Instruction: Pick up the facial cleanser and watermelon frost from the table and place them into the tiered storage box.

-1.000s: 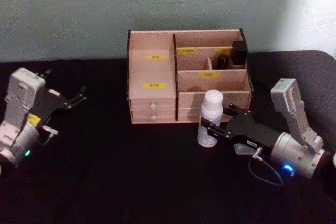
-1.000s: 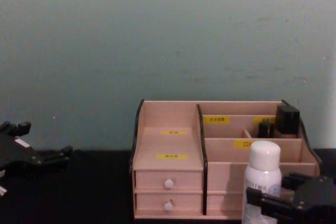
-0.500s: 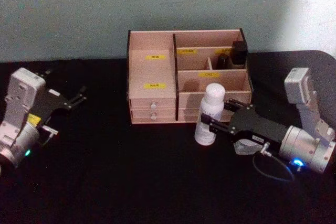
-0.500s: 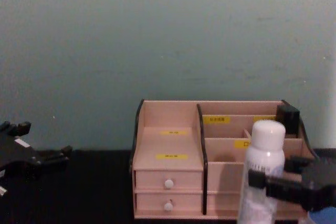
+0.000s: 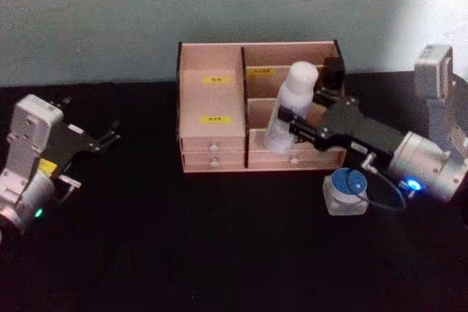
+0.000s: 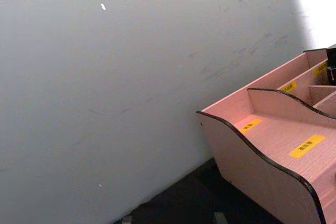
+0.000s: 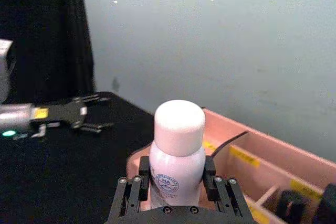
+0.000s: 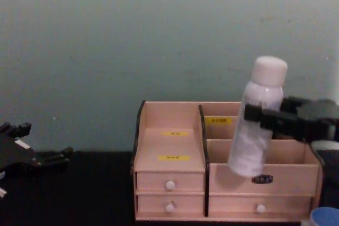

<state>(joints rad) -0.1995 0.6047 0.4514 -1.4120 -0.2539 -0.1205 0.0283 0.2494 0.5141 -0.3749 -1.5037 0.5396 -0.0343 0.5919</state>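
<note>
The right pincer (image 5: 294, 123) is clenched around the tall white cylindrical facial cleanser bottle (image 5: 296, 85), which tilts above the right compartments of the pale pink wooden tiered storage box (image 5: 212, 96). Its bluish print (image 7: 165, 183) and the yellow labels (image 5: 215, 119) look unreadable. The left pincer (image 5: 111, 133) is released at the left.

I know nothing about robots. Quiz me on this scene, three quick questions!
1. True or false: the facial cleanser stands on the table.
2. Where is the watermelon frost? A in a drawer; B on the table by the tiered storage box's right front corner; C in the top tier.
3. Fill in: the ___ gripper holds the cleanser aloft.
Key: 1 false; 2 B; 3 right. The right gripper clamps it; the left gripper idles, table's left.
</note>
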